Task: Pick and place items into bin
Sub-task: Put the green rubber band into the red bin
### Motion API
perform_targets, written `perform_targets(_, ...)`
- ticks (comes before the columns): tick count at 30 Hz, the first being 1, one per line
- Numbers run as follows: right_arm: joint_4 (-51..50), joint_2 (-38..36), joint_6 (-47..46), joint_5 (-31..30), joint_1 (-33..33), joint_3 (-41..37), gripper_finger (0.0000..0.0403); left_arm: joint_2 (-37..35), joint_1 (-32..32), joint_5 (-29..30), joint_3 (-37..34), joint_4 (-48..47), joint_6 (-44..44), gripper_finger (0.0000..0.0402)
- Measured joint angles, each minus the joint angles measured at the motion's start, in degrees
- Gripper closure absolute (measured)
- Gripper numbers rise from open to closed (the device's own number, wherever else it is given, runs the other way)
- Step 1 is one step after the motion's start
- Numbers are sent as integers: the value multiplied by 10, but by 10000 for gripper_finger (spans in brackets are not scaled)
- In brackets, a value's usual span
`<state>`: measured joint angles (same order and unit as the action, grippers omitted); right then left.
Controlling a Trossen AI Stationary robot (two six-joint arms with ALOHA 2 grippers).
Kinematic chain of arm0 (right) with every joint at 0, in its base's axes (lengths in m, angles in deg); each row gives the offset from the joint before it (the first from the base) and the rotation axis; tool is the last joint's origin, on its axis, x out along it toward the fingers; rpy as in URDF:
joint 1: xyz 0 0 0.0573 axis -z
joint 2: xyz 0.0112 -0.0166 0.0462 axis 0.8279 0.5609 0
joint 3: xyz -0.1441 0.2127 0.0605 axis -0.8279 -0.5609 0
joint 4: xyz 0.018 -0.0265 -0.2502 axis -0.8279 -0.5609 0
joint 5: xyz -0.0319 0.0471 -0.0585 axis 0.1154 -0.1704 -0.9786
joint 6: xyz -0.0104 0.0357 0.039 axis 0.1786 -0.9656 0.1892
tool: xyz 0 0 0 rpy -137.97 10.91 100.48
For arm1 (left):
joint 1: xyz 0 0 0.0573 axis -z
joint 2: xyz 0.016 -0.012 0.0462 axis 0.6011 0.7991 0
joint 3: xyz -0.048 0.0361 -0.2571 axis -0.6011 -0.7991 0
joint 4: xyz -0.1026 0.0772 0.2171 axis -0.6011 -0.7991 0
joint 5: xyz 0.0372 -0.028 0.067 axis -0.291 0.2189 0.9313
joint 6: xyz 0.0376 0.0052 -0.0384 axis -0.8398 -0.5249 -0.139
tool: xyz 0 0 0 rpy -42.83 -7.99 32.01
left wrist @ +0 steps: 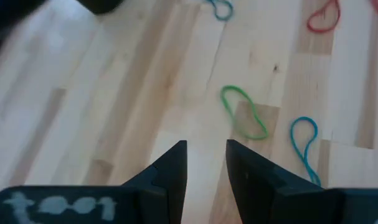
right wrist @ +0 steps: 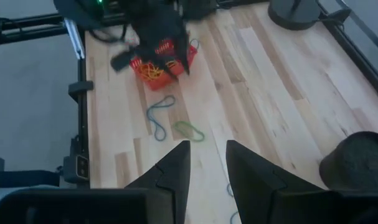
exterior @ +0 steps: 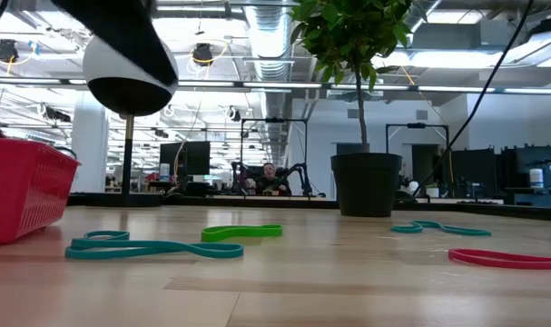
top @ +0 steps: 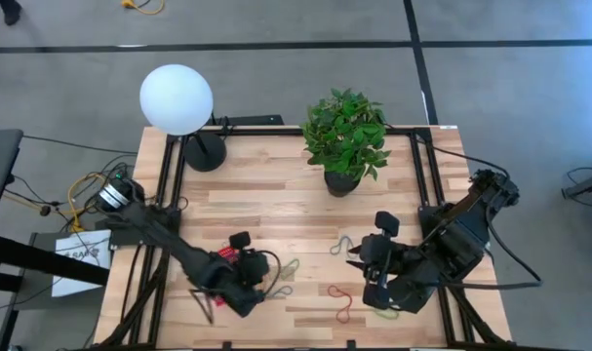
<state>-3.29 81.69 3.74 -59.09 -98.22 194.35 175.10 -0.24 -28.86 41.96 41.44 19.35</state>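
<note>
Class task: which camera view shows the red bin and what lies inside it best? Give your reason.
The right wrist view: the red bin shows from above with orange and yellow loops inside, though the left arm partly covers it. The low view shows only one mesh side. The high view has it mostly hidden under the left arm. The left wrist view misses it.

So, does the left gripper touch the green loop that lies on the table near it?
Apart. In the left wrist view the left gripper has nothing between its fingers, and bare wood shows between the fingertips and the green loop lying flat beyond them.
</note>
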Motion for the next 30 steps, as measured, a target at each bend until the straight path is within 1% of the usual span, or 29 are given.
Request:
perform_targets(5,-4,0,0,0,11,0,305,75,-36,-40,0,97,-50,299)
perform_targets(9,-13,0,1,0,19,0,305,112,-68,-111,0,160,-70,299)
perform_targets(11,-13,0,1,0,24,0,305,120,-82,-135,0,180,-70,299)
perform_targets(14,-13,0,1,0,31,0,305,126,-96,-139,0,182,-69,299)
perform_targets(19,-13,0,2,0,37,0,305,126,-118,-118,0,167,-75,299)
perform_targets(22,-13,0,1,1,39,0,305,130,-123,-145,0,180,-74,299)
perform_targets(27,-14,0,2,1,35,0,305,173,-118,-187,0,231,-93,299)
perform_targets(30,-14,0,1,1,35,0,305,187,-116,-177,3,234,-97,299)
